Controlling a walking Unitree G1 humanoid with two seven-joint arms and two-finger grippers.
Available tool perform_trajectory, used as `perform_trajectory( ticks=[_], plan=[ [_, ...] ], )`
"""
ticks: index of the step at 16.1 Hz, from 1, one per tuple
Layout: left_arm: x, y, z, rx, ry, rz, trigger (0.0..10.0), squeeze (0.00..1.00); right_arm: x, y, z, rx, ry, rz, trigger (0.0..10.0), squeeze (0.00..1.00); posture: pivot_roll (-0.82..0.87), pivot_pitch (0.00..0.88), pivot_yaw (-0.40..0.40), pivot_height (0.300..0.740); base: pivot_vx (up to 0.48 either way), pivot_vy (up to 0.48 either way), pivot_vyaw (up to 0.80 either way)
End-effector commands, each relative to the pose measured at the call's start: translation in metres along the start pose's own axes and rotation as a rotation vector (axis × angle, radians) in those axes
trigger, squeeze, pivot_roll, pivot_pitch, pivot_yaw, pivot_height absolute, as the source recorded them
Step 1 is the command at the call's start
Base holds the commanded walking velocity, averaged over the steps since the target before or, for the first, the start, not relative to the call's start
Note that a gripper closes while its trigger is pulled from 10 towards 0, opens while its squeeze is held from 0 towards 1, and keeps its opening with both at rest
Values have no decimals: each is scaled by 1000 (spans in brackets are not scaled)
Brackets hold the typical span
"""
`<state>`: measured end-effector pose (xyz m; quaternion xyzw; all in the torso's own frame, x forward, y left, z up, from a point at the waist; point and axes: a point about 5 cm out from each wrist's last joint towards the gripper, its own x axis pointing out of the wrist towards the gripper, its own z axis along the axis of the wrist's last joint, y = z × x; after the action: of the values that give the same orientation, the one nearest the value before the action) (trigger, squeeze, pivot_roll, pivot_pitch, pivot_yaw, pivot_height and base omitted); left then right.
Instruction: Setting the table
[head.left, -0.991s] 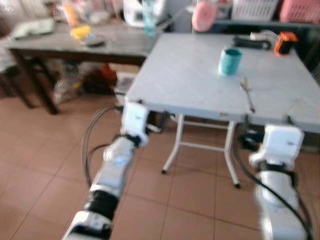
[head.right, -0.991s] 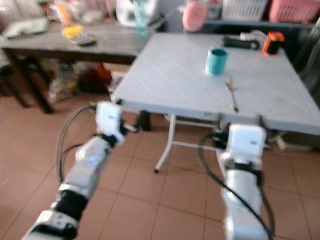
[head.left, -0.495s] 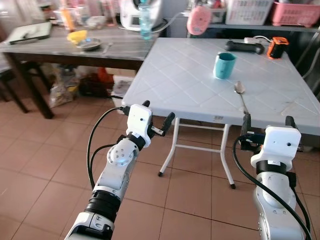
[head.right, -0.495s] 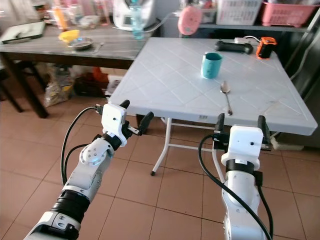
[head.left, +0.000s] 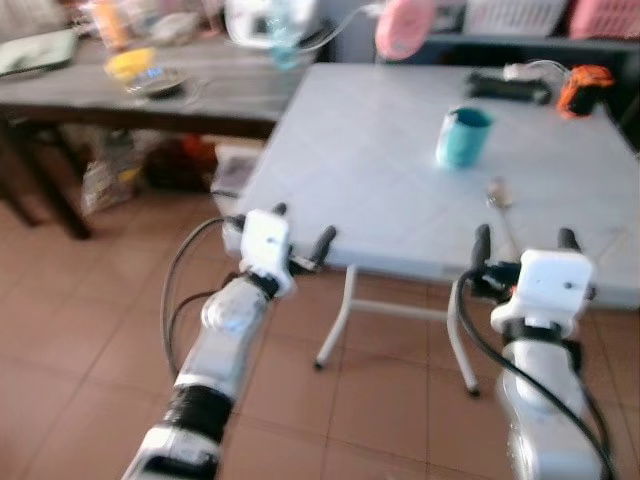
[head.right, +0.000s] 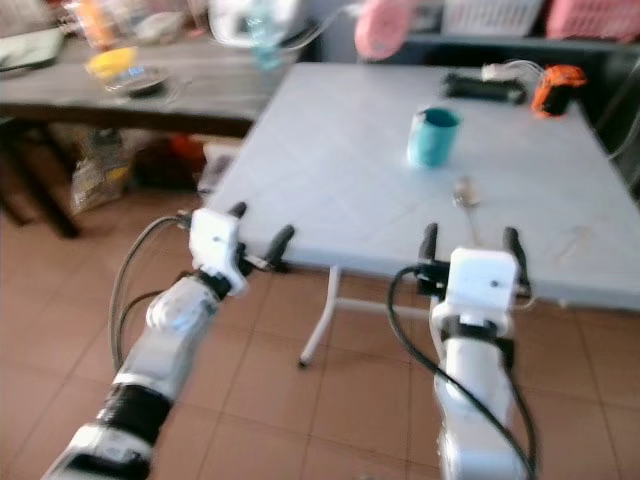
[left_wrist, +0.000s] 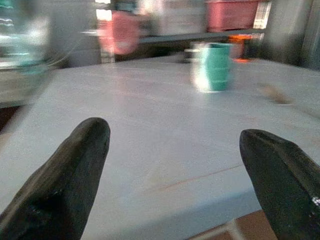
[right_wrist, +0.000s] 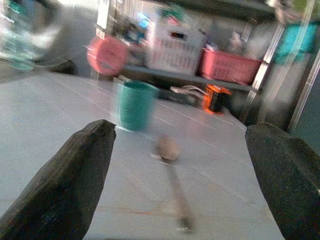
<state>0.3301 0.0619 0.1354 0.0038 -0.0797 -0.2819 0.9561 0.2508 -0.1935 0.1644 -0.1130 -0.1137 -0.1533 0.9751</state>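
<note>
A teal cup (head.left: 462, 136) is seen upright in the upper right of the frame on the pale desk (head.left: 370, 170), its contents not discernible, with a spoon (head.left: 503, 212) laid just below it. Both the left gripper (head.left: 300, 238) and the right gripper (head.left: 522, 245) are held wide and empty at the desk's near edge. A black object (head.left: 505, 87) and an orange one (head.left: 582, 86) are set along the far edge.

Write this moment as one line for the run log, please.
task: setting table | left gripper: open, at table edge | right gripper: open, before spoon | teal cup: upright beyond spoon | views blurred
</note>
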Motion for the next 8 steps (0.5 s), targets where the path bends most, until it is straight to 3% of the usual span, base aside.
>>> perform_trajectory(
  ticks=[1, 8],
  plan=[
    [-3, 11, 5, 32, -7, 12, 10000, 0, 0, 6, 5, 25, -14, 10, 10000, 0, 53, 56, 46, 740, 446, 0, 0],
    [-7, 9, -2, 36, 29, -38, 10000, 0, 0, 5, 4, 35, 0, 5, 10000, 0, 48, 53, 45, 740, 353, 0, 0]
  ],
)
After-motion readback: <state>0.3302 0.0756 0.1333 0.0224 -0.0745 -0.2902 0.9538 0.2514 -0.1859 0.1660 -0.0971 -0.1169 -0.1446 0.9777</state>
